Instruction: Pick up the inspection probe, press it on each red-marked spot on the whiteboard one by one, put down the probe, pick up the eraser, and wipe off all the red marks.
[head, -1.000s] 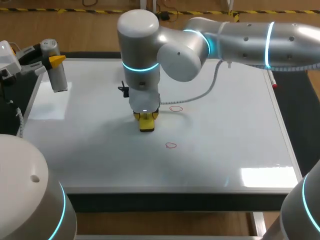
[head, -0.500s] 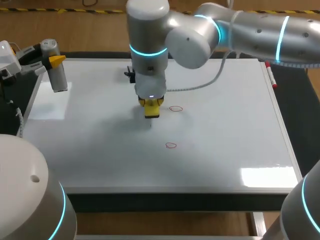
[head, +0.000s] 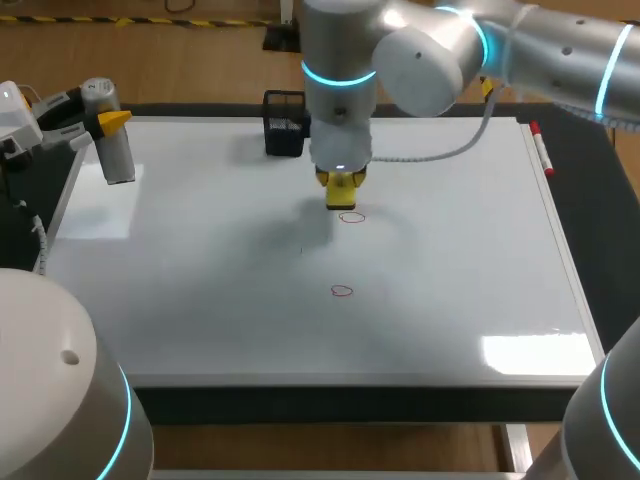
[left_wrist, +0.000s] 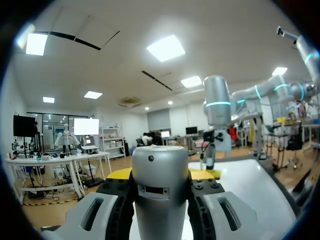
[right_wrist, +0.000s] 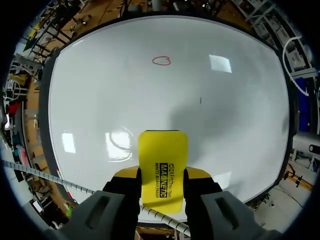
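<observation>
The right tool (right_wrist: 162, 174) has carried the flat yellow eraser (head: 341, 191) from the middle of the glossy white whiteboard (head: 460, 290) toward its far edge. It pinches the eraser just beside the farther of 2 small red rings (head: 351, 217). Wiping looks to be in hand. It has yet to sweep over that ring and the nearer red ring (head: 342, 291). The left tool (head: 105, 122) pinches the grey cylindrical probe (head: 115, 152) at the far-left corner.
</observation>
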